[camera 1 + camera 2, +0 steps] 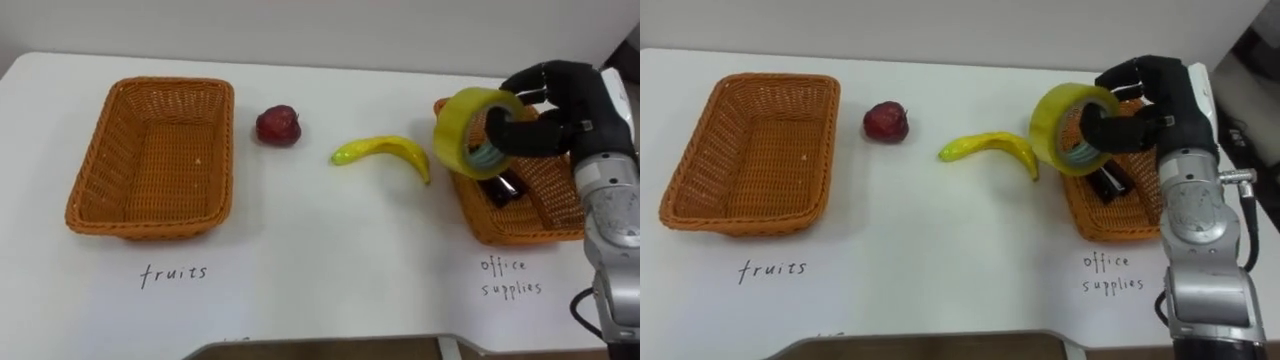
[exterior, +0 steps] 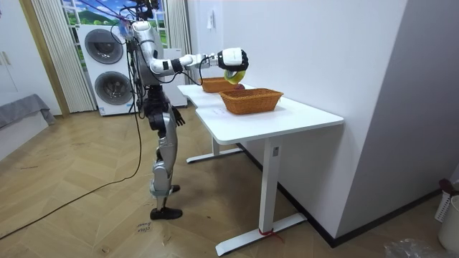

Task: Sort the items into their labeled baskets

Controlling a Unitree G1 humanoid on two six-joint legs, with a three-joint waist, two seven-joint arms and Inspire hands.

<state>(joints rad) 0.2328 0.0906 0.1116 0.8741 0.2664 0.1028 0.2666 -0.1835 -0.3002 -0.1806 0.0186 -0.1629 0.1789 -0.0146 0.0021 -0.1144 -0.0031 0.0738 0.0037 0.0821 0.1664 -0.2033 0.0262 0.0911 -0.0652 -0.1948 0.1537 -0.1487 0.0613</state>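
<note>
Standing at the white table (image 1: 320, 290), the robot is curling its right hand (image 1: 548, 108) around a yellow tape roll (image 1: 460, 128), holding it above the left rim of the office-supplies basket (image 1: 520, 232) by the table's right edge, where a dark item (image 1: 503, 188) is lying. A banana (image 1: 385, 152) and a red apple (image 1: 278, 125) are lying mid-table; the wicker fruits basket (image 1: 88, 195) is sitting by the left edge. The left hand (image 2: 177, 117) is hanging at its hip.

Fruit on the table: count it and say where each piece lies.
2. The apple lies beside the fruits basket; the banana lies mid-table, left of the office supplies basket. The right hand and tape roll hide part of that basket.
</note>
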